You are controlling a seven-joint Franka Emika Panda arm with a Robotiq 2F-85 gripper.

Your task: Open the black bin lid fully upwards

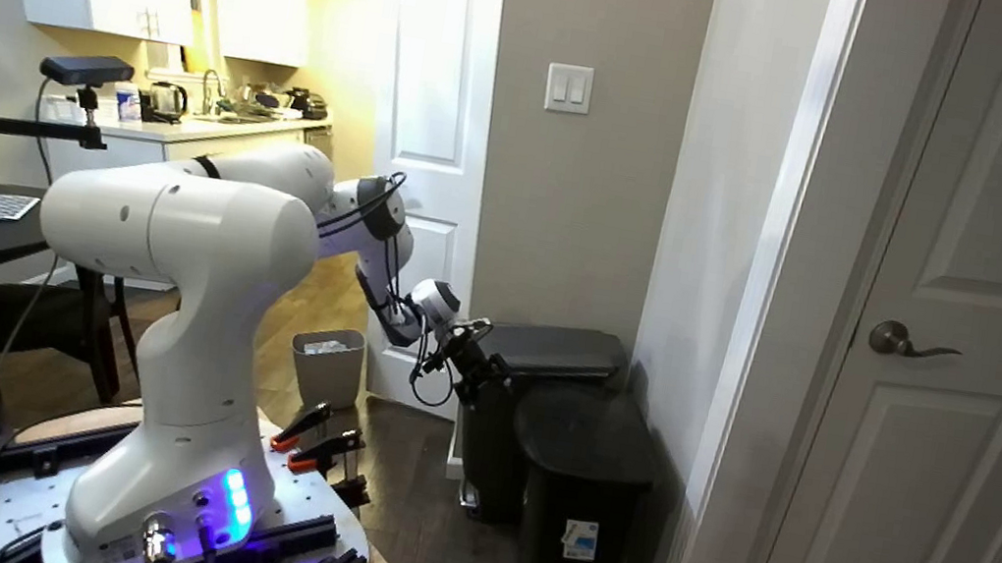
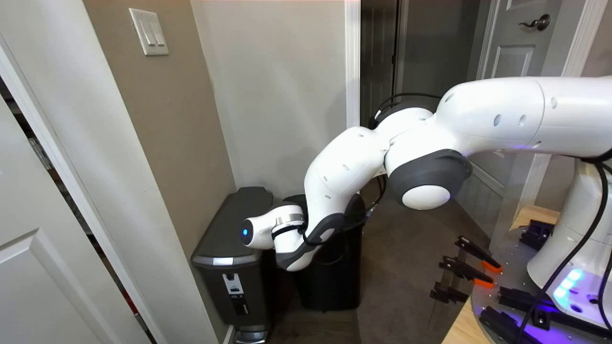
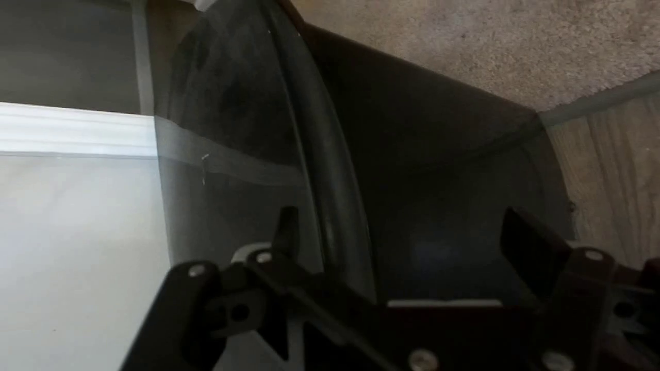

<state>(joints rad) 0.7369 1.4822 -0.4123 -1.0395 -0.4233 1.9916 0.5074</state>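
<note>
The black bin stands on the floor beside the greyer bin, its pale label facing out. Its glossy lid lies flat and closed on top. In an exterior view the arm hides part of the black bin. In the wrist view the lid is at left and the bin's dark side wall at right, with the lid's rounded rim between them. My gripper is at the bin's edge; in the wrist view the fingers are wide apart with nothing held, one over the lid, one over the side wall. Contact cannot be told.
The greyer bin with a lighter top stands right against the black bin, and also shows in an exterior view. A wall is close behind the bins. A small grey wastebasket stands near the white door. Clamps stick out from the robot's table.
</note>
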